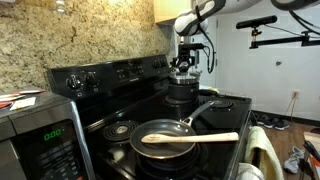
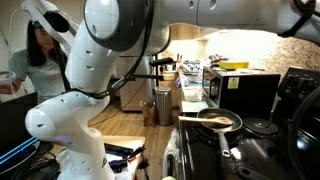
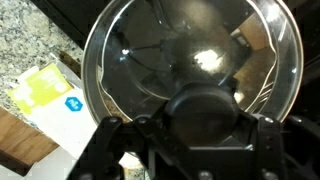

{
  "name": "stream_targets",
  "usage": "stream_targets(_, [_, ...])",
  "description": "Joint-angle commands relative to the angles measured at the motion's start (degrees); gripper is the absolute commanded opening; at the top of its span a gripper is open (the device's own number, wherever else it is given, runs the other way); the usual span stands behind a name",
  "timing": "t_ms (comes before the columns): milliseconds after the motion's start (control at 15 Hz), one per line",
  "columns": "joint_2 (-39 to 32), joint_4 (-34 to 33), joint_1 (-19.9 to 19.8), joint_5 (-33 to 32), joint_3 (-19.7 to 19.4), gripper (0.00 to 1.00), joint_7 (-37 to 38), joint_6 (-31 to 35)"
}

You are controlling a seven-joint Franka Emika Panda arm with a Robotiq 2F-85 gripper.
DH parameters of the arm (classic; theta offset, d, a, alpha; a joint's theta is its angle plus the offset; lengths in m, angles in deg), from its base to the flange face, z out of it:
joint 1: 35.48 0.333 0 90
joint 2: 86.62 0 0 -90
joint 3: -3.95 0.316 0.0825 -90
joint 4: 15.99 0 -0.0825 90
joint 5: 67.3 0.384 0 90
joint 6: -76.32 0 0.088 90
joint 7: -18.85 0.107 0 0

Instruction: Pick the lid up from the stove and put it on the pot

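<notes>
In the wrist view the clear-glass lid (image 3: pixel 150 60) with its shiny metal rim fills most of the frame. My gripper (image 3: pixel 198 125) is shut on the lid's black knob, with a finger on each side. In an exterior view my gripper (image 1: pixel 182 70) hangs straight above the dark pot (image 1: pixel 181 97), which stands at the back of the black stove (image 1: pixel 110 72). The lid is level with the pot's top. I cannot tell whether it rests on the rim. The pot is hidden under the lid in the wrist view.
A grey frying pan (image 1: pixel 165 140) holding a wooden spatula (image 1: pixel 195 138) sits on the front burner, and it also shows in the other exterior view (image 2: pixel 222 121). A silver microwave (image 1: pixel 40 135) stands beside the stove. A yellow paper (image 3: pixel 45 90) lies by the granite. A person (image 2: pixel 38 50) stands behind the arm.
</notes>
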Motion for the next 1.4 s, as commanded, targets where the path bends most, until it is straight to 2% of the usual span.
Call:
stream_targets(0, [0.47, 0.52, -0.95, 1.28, 0.69, 0.23, -0.11, 1.88])
stream_targets(400, [0.34, 1.71, -0.99, 1.82, 1.27, 0.23, -0.83, 4.80])
stream_targets(1333, [0.76, 3.81, -1.24, 1.88, 0.89, 0.23, -0.53, 4.33])
